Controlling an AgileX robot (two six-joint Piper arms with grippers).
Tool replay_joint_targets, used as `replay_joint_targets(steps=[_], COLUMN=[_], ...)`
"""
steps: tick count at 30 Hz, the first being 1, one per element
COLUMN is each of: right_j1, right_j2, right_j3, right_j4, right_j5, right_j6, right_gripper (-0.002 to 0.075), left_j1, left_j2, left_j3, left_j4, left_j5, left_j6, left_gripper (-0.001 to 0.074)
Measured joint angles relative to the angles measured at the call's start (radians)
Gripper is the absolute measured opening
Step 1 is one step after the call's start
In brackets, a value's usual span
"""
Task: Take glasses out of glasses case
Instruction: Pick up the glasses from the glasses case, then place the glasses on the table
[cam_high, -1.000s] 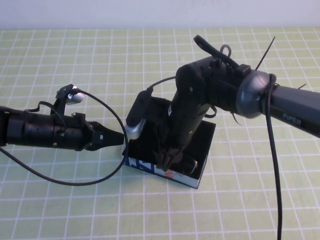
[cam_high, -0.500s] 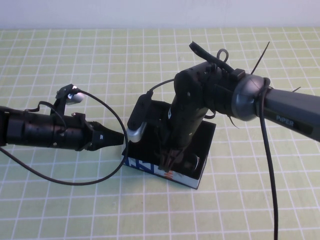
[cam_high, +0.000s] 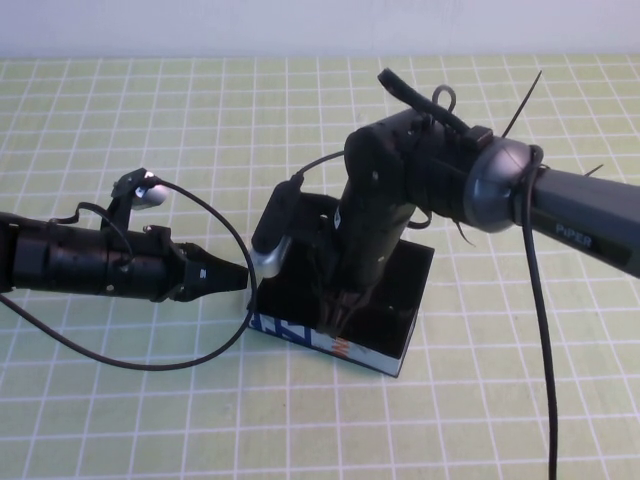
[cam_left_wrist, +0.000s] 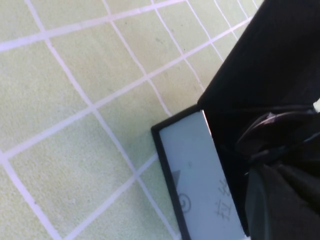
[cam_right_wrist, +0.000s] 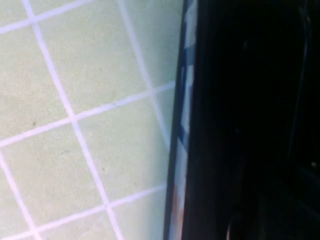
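Glasses case (cam_high: 385, 320) under closed right pincer (cam_high: 335, 318) (left pincer (cam_high: 235, 277) beside, closed), glasses hidden.

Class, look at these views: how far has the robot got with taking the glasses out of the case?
Done: the glasses case lies open on the table. In hand: the right gripper reaches down inside it, near the printed front wall; its grip on the glasses is hidden. The left gripper sits beside the case's left end, jaws shut. Left: lifting the glasses out.

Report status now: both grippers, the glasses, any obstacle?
Left gripper beside glasses case, outside. Right gripper down inside case. Glasses not visible, grip unconfirmed. No obstacle seen.
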Motion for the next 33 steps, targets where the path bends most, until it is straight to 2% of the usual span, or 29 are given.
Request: replay_joint_targets(steps=[11, 16, 20, 28, 33], right_j1=[0.000, -0.021, -0.104, -0.299, -0.342], right_j2=[-0.165, -0.277, -0.389, -0.549, -0.536], right_j3=[-0.028, -0.014, 0.101, 0.477, 0.608], right_j4=[-0.032, -0.096, -0.106, -0.046, 0.052], right_j5=[0.051, 0.102, 0.079, -0.111, -0.216], right_j6=[0.173, 0.346, 0.433, 0.620, 0.643], right_gripper=[0.0015, 0.0015, 0.0015, 0.0015, 0.0015], left_j1=[0.000, 0.000, 0.002, 0.002, 0.002], left_j2=[-0.116, -0.192, -0.224, -0.261, -0.261], left_j3=[0.000, 0.000, 0.000, 0.002, 0.002], left_j4=[0.000, 0.011, 0.050, 0.090, 0.095], left_j5=[0.006, 0.006, 0.004, 0.003, 0.003], left_j6=[-0.004, -0.016, -0.045, -0.087, -0.092], left_gripper=[-0.0004, -0.0004, -0.0004, -0.0004, -0.0004])
